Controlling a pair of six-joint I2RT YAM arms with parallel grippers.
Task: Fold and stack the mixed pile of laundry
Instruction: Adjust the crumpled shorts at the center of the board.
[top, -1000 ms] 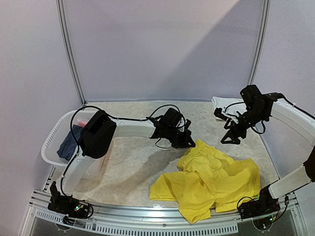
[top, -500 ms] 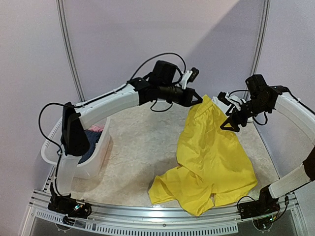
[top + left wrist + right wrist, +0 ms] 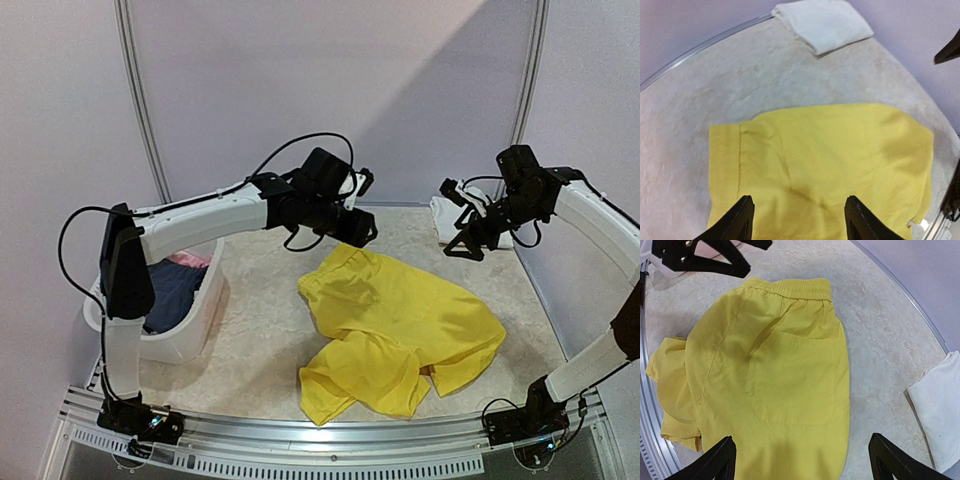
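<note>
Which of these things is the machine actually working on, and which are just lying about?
Part of the job:
- yellow shorts, spread on the table
- folded white garment, at the far edge
- navy piece, in the basket
- pink piece, in the basket

Just there:
- white basket
- table

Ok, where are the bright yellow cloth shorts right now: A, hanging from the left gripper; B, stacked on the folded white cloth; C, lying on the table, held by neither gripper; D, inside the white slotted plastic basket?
C: the bright yellow cloth shorts lie spread on the table, and the left gripper and right gripper are both open, gripping nothing.
</note>
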